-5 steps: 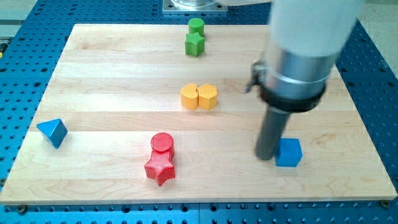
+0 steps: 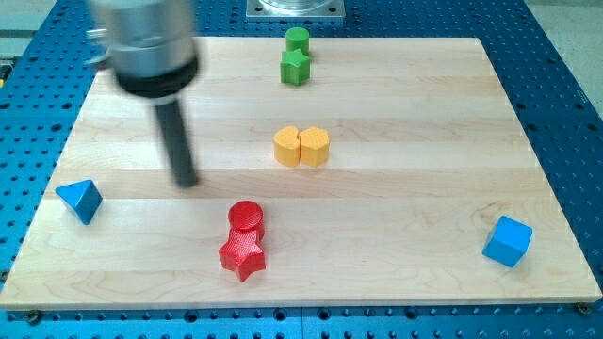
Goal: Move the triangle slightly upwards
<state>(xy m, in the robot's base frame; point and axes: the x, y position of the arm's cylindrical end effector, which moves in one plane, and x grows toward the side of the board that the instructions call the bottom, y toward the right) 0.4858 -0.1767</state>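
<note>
The blue triangle point(image 2: 80, 200) lies at the view's left edge of the wooden board point(image 2: 424, 141), near the bottom. My tip point(image 2: 187, 182) is in motion just over the board to the right of the triangle and slightly above it, apart from it. The rod and its grey collar rise toward the view's top left. The tip touches no block.
A red cylinder point(image 2: 247, 216) sits against a red star point(image 2: 242, 253) at bottom centre. Two yellow blocks point(image 2: 301, 147) sit together mid-board. A green cylinder point(image 2: 298, 40) and green star point(image 2: 295, 67) stand at top centre. A blue cube point(image 2: 508, 241) lies at bottom right.
My tip has swept from beside the blue cube at the right across to the left side of the board. The blue cube has shifted right and down and turned.
</note>
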